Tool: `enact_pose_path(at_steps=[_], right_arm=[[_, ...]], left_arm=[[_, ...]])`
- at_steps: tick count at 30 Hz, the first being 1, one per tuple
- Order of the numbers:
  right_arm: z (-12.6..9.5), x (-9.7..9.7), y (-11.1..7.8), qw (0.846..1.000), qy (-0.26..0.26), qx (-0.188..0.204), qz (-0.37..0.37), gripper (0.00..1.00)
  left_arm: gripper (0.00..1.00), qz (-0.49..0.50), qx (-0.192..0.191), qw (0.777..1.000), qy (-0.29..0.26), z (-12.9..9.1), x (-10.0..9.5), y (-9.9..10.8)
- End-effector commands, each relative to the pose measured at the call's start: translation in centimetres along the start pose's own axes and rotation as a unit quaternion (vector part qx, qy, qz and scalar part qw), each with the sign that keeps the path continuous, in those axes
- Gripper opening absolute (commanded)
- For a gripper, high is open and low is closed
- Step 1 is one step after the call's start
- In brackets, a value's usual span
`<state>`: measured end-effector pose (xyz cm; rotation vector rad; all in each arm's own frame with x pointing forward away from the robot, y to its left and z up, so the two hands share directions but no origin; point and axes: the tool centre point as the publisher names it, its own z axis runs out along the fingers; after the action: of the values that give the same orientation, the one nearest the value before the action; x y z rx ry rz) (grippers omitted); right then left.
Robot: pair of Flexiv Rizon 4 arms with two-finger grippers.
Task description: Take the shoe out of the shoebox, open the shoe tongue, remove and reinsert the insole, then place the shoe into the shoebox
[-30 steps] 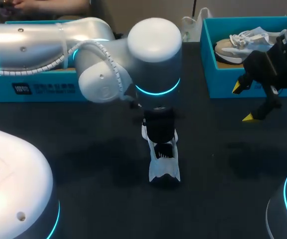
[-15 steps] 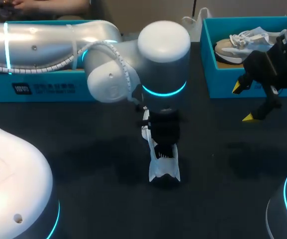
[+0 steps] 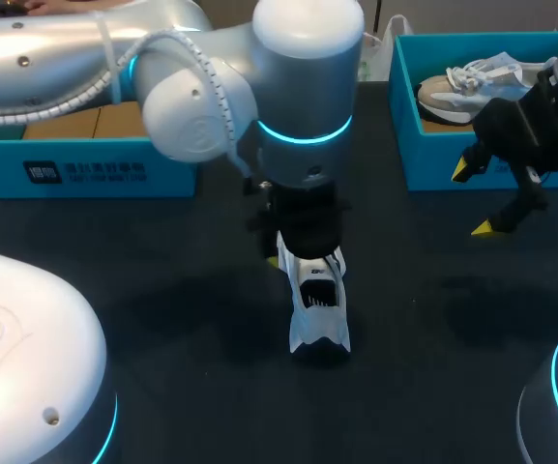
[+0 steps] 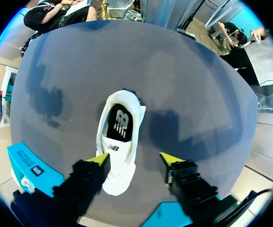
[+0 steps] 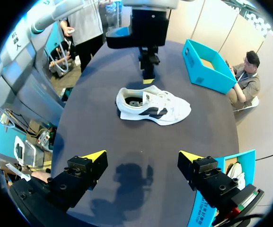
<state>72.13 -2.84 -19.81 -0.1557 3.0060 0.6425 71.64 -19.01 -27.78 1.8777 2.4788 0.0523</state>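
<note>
Head view: fixed, high behind the robot, facing down and forward over the dark worktop at middle range, the left arm filling much of its upper part. Left wrist view: faces straight down along the left claw, close above the white shoe; right wrist view: faces down and across the worktop past the right claw, farther off, the shoe side-on. Shared: all three take in the shoe; head and right wrist views both show the left claw over it and a blue shoebox beyond.
</note>
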Motion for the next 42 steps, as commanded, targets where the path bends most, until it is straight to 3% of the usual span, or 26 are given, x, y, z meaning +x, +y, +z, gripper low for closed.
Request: enact_pose_path(at_steps=[1, 10, 11, 14, 19, 22, 23, 24, 26, 28, 30, 32, 34, 38, 42], right_arm=[[0.1, -0.1, 0.0, 1.000, 0.000, 0.001, 0.000, 1.00], [0.1, -0.1, 0.0, 1.000, 0.000, 0.001, 0.000, 1.00], [0.1, -0.1, 0.0, 1.000, 0.000, 0.001, 0.000, 1.00], [0.1, -0.1, 0.0, 1.000, 0.000, 0.001, 0.000, 1.00], [0.1, -0.1, 0.0, 1.000, 0.000, 0.001, 0.000, 1.00], [0.1, -0.1, 0.0, 1.000, 0.000, 0.001, 0.000, 1.00], [0.1, -0.1, 0.0, 1.000, 0.000, 0.001, 0.000, 1.00], [0.1, -0.1, 0.0, 1.000, 0.000, 0.001, 0.000, 1.00], [0.1, -0.1, 0.0, 1.000, 0.000, 0.001, 0.000, 1.00], [0.1, -0.1, 0.0, 1.000, 0.000, 0.001, 0.000, 1.00], [0.1, -0.1, 0.0, 1.000, 0.000, 0.001, 0.000, 1.00], [0.1, -0.1, 0.0, 1.000, 0.000, 0.001, 0.000, 1.00], [0.1, -0.1, 0.0, 1.000, 0.000, 0.001, 0.000, 1.00], [0.1, -0.1, 0.0, 1.000, 0.000, 0.001, 0.000, 1.00], [0.1, -0.1, 0.0, 1.000, 0.000, 0.001, 0.000, 1.00]], left_arm=[[1.00, 0.001, 0.000, 1.000, -0.008, -0.2, 0.8, 0.1], [1.00, 0.001, 0.000, 1.000, -0.008, -0.2, 0.8, 0.1], [1.00, -0.032, 0.032, 0.999, -0.002, -0.5, 0.3, -0.3], [1.00, -0.157, 0.031, 0.987, 0.003, -1.1, -0.2, -1.5], [1.00, -0.307, 0.042, 0.950, 0.026, -2.2, 0.8, -2.2], [1.00, -0.421, -0.011, 0.906, 0.051, -2.6, 0.6, -2.6], [1.00, -0.456, 0.008, 0.888, 0.055, -2.8, 0.8, -2.7], [1.00, -0.464, 0.005, 0.884, 0.056, -2.8, 0.8, -2.6], [1.00, -0.521, -0.004, 0.853, 0.034, -2.5, 0.8, -3.1], [1.00, -0.563, 0.024, 0.826, 0.016, -2.1, 0.9, -3.6], [1.00, -0.597, 0.022, 0.802, -0.003, -1.9, 1.0, -4.2], [1.00, -0.646, 0.034, 0.763, -0.010, -1.6, 1.0, -4.6], [1.00, -0.670, 0.047, 0.741, -0.018, -1.3, 0.9, -5.0], [1.00, -0.674, 0.071, 0.734, -0.045, -0.4, 0.9, -6.1], [1.00, -0.689, 0.067, 0.720, -0.039, 1.3, 0.6, -6.3]])
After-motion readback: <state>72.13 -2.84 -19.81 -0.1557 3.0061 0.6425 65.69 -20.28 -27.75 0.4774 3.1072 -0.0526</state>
